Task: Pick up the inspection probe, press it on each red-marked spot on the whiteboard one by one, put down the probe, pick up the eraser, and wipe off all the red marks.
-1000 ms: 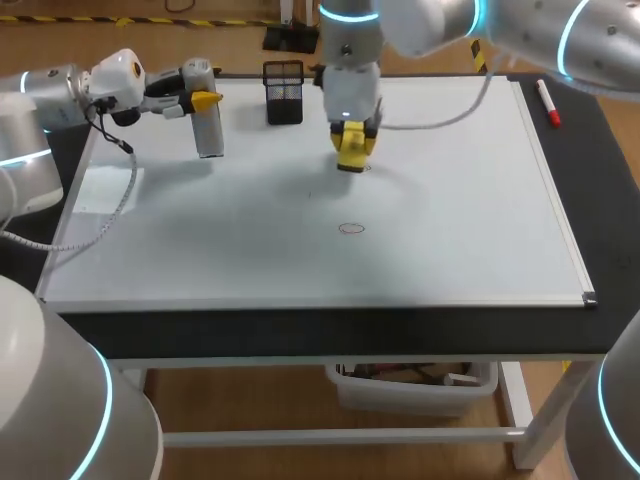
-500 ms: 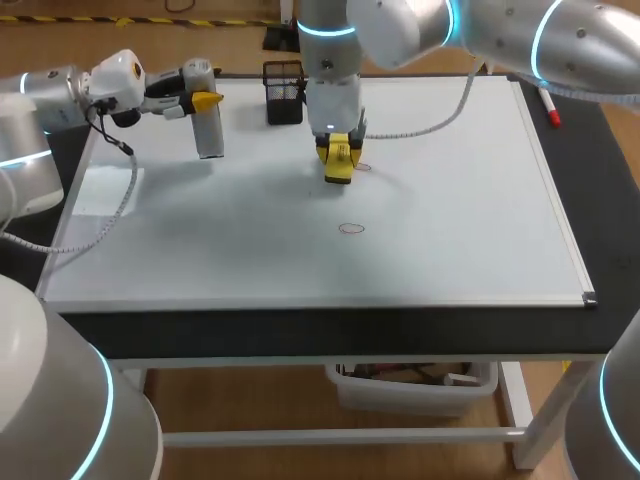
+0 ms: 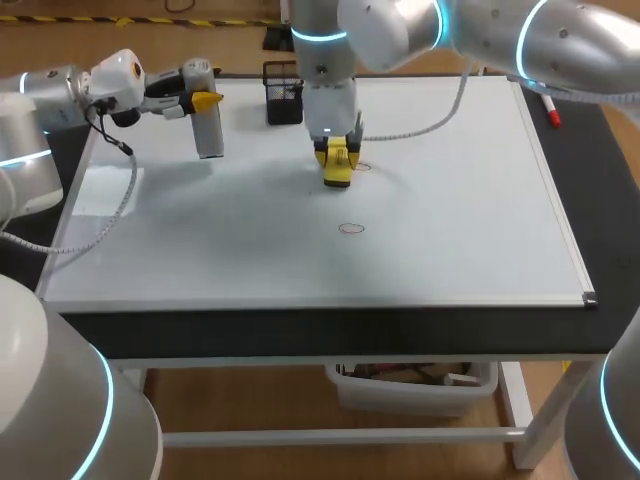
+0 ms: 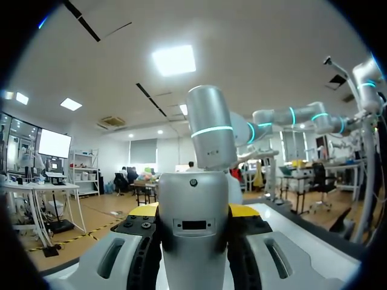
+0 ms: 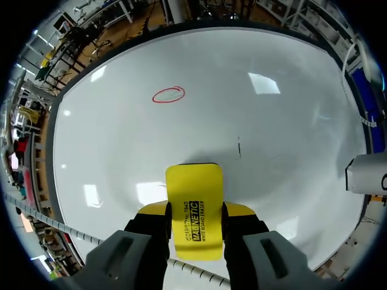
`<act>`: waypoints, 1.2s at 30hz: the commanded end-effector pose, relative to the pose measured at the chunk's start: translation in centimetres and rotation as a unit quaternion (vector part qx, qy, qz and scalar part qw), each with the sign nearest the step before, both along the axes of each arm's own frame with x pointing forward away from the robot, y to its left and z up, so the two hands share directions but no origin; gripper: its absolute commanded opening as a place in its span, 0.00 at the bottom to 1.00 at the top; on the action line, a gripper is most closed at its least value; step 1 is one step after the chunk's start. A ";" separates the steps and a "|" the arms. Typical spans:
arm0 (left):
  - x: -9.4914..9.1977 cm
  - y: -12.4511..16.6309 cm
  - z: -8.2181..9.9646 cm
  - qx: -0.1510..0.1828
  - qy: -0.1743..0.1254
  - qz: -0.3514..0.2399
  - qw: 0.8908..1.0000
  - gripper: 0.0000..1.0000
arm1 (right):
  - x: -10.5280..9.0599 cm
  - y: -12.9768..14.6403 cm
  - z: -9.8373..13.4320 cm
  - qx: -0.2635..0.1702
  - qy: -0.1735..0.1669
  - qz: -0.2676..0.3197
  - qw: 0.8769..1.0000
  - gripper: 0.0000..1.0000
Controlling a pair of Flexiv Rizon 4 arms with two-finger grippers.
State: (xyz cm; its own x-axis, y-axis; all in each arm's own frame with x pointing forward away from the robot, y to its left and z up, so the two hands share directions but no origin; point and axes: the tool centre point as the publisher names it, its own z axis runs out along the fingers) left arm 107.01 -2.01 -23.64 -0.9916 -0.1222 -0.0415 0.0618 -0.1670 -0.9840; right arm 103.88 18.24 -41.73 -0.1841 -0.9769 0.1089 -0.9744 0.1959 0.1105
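Clamping the yellow eraser (image 5: 193,205), right jaws face open whiteboard (image 5: 290,121), a red oval (image 5: 169,95) well ahead. Left jaws grip the probe (image 4: 196,223) near the board's edge.

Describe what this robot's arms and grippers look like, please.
The left arm and right arm are smooth silver-grey tubes with glowing cyan rings. The left gripper and right gripper have dark fingers with bright yellow tips. A pale cable trails from each wrist.

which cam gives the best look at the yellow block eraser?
Right wrist view: the yellow block eraser sits clamped between the fingers of the right gripper, its top face unobstructed. Head view shows the eraser small, partly hidden under that arm's wrist. Left wrist view does not show it.
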 end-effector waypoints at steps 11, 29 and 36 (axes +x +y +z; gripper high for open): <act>-0.2 -0.1 0.2 0.000 0.000 0.002 1.000 0.00 | 0.2 -1.8 -1.1 -0.011 0.008 -0.020 1.000 0.00; -0.2 -0.1 0.2 0.000 0.000 0.002 1.000 0.00 | -0.6 -6.7 -2.0 -0.016 0.016 -0.083 0.996 0.00; -0.2 -0.1 0.2 0.000 0.000 0.002 1.000 0.00 | -0.9 -8.5 -1.8 -0.016 0.014 -0.108 0.994 0.00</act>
